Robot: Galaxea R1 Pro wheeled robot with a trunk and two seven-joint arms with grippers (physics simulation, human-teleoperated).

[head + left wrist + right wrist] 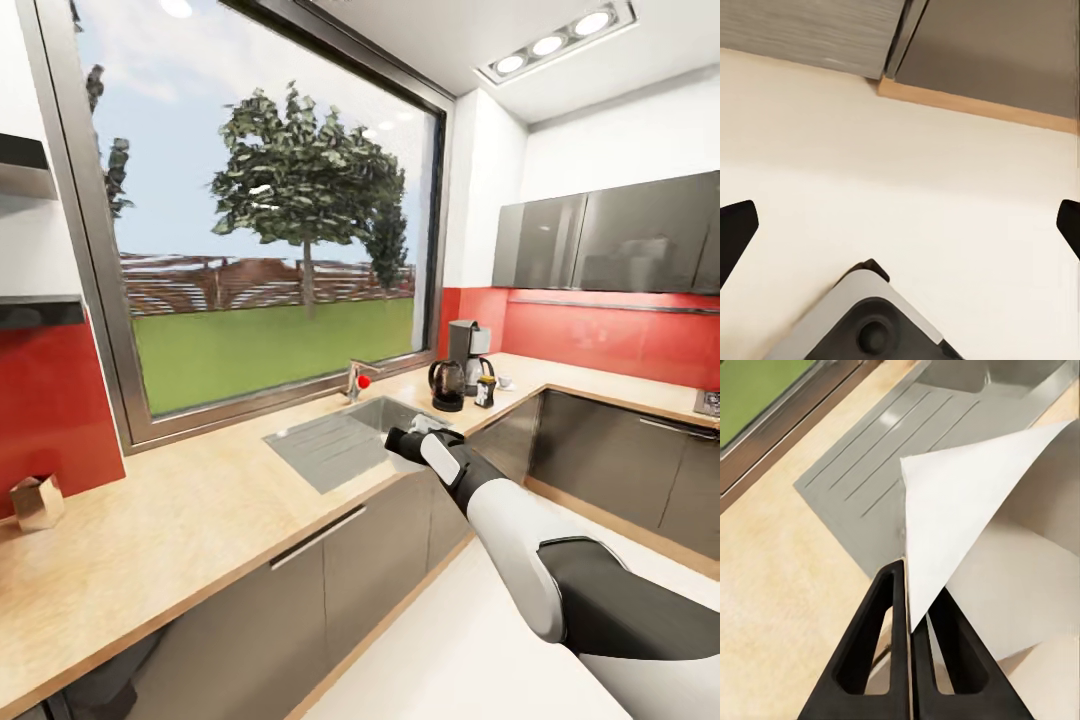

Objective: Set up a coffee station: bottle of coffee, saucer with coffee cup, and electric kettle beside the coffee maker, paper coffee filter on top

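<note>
Right wrist view shows the right gripper (909,619) with its two black fingers pressed together on the paper coffee filter (960,525), a white folded cone that sticks up from the fingertips. Under it lie the grey sink (870,487) with its ribbed draining board and the kitchen countertop (772,585). In the head view the right arm reaches out over the front edge of the countertop, just by the sink. Far along the worktop, near the corner, stand the coffee maker (466,352), the electric kettle (446,385) beside it, and the bottle of coffee (486,390) next to them. In the left wrist view the left gripper's dark fingers (735,232) are wide apart above the pale floor (907,187).
</note>
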